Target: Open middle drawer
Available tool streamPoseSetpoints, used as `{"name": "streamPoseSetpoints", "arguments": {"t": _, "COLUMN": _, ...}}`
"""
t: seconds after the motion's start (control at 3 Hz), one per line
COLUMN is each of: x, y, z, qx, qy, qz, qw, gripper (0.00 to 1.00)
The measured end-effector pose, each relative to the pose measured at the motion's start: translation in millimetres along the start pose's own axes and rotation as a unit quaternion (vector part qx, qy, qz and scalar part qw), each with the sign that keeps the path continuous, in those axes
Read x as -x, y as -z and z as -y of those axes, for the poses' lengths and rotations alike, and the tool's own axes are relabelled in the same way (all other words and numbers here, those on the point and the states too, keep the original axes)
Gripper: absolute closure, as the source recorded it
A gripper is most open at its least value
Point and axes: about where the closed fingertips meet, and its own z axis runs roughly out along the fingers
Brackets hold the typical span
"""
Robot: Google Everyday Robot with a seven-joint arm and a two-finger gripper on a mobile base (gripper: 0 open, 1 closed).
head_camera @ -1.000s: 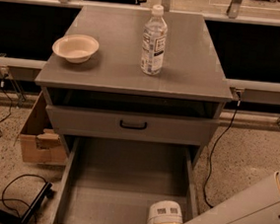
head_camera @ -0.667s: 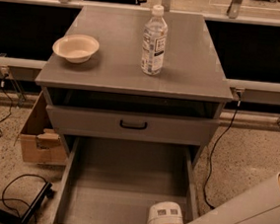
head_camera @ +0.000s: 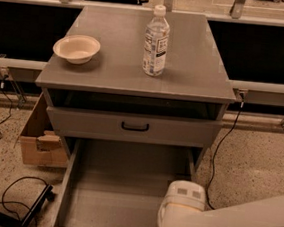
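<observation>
The grey cabinet [head_camera: 137, 60] has one drawer front with a black loop handle [head_camera: 134, 127] just under its top. Below it, the middle drawer [head_camera: 125, 184] is pulled far out toward me, showing its wide, shallow, empty grey interior. Its front and handle lie at the bottom edge of the view and are hidden. My white arm [head_camera: 231, 224] reaches in from the lower right, and its rounded end [head_camera: 182, 205] is over the drawer's right front corner. My gripper is out of view, below the bottom edge.
A water bottle [head_camera: 156, 41] and a cream bowl [head_camera: 77, 48] stand on the cabinet top. A cardboard box [head_camera: 37, 143] sits on the floor to the left. Black cables [head_camera: 9, 188] and a black device lie at lower left. A cable [head_camera: 224, 143] hangs at the right.
The arm's rounded end has shifted slightly up and to the right. The drawer and the objects on top have not moved.
</observation>
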Motion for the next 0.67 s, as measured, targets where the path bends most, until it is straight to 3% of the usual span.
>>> {"name": "streamPoseSetpoints", "arguments": {"t": 0.33, "x": -31, "y": 61, "z": 63, "qx": -0.052, "qy": -0.065, "qz": -0.024, "qw": 0.9962, "gripper": 0.00}}
{"name": "streamPoseSetpoints", "arguments": {"t": 0.67, "x": -81, "y": 118, "z": 100, "qx": -0.050, "qy": -0.152, "qz": -0.057, "qw": 0.9854, "gripper": 0.00}}
